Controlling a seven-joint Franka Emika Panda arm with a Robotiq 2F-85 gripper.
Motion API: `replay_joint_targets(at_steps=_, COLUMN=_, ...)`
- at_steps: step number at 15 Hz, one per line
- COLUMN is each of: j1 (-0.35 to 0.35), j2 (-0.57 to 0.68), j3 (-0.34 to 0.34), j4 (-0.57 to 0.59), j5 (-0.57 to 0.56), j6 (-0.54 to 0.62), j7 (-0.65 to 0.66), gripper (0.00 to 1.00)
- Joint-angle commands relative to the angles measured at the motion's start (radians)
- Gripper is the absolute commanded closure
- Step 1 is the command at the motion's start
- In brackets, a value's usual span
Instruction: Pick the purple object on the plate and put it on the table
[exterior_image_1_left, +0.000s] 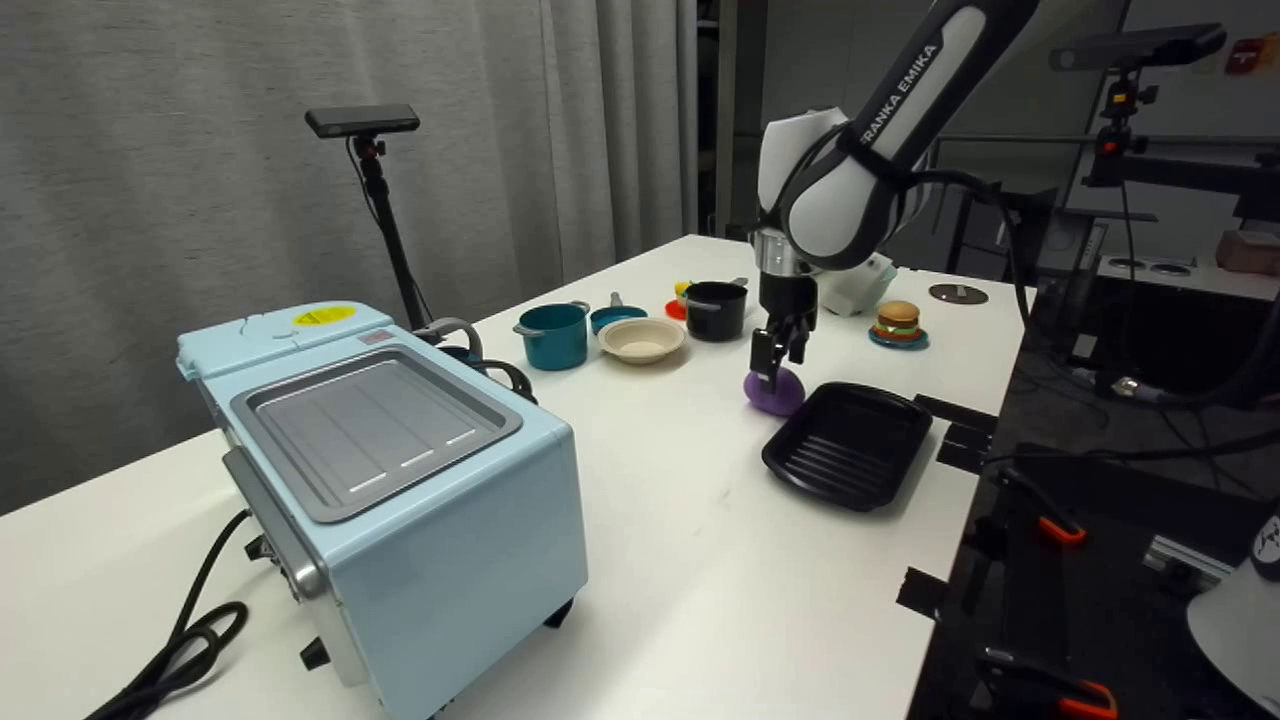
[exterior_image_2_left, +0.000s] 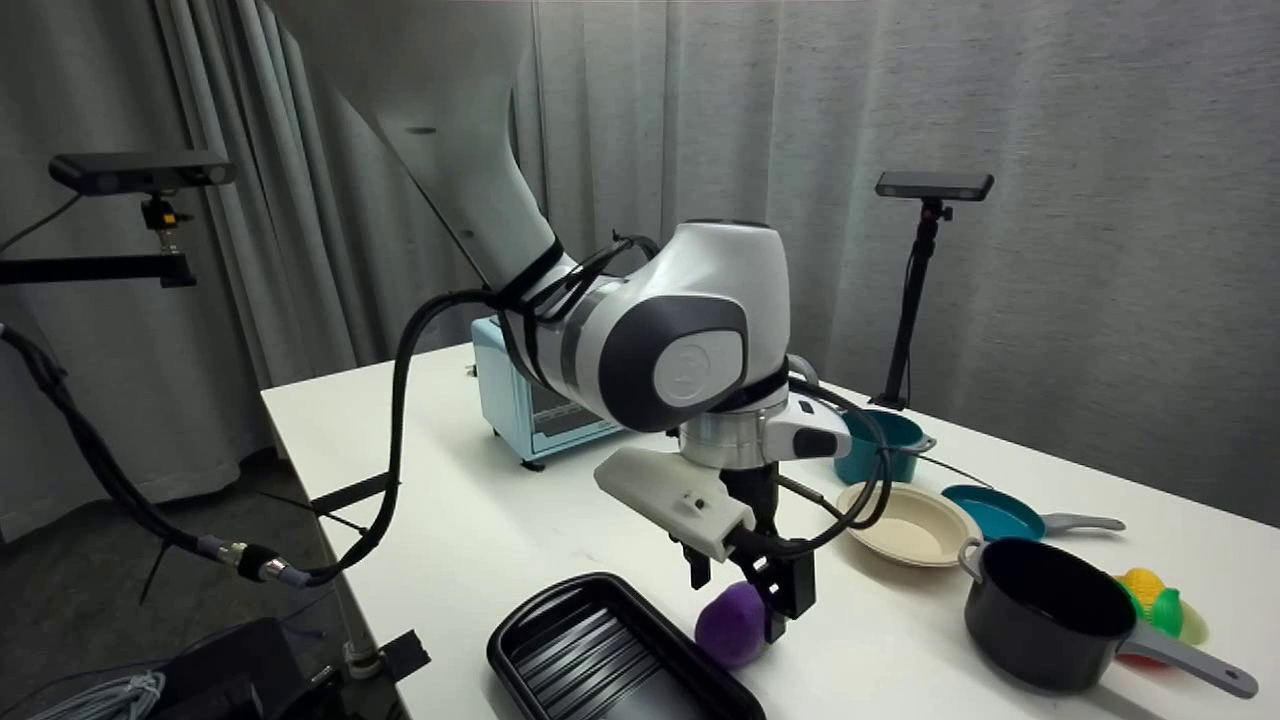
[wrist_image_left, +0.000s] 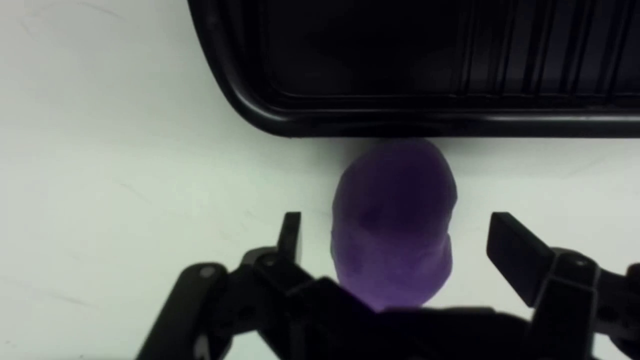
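The purple object (exterior_image_1_left: 774, 394) is roundish and sits on the white table (exterior_image_1_left: 680, 500), close beside the black ridged tray. It also shows in an exterior view (exterior_image_2_left: 731, 626) and large in the wrist view (wrist_image_left: 392, 225). My gripper (wrist_image_left: 397, 235) is open, with one finger on each side of the purple object and a visible gap on both sides. In both exterior views the gripper (exterior_image_1_left: 781, 362) (exterior_image_2_left: 738, 600) is low over the purple object. The gripper body hides the object's near end in the wrist view. The pale cream plate (exterior_image_1_left: 642, 342) stands further back with nothing on it.
The black ridged tray (exterior_image_1_left: 850, 445) lies right next to the purple object. A teal pot (exterior_image_1_left: 556, 336), teal pan (exterior_image_2_left: 995, 512) and black pot (exterior_image_2_left: 1050, 625) stand near the plate. A toy burger (exterior_image_1_left: 897, 320) sits on a small teal plate. A light-blue oven (exterior_image_1_left: 460, 560) stands on the table.
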Motion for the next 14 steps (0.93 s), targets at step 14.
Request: replay_joint_targets(at_steps=14, j1=0.004, j2=-0.292, j3=-0.004, j4=-0.119, j5=0.006, j6=-0.006, j7=-0.063, gripper=0.00)
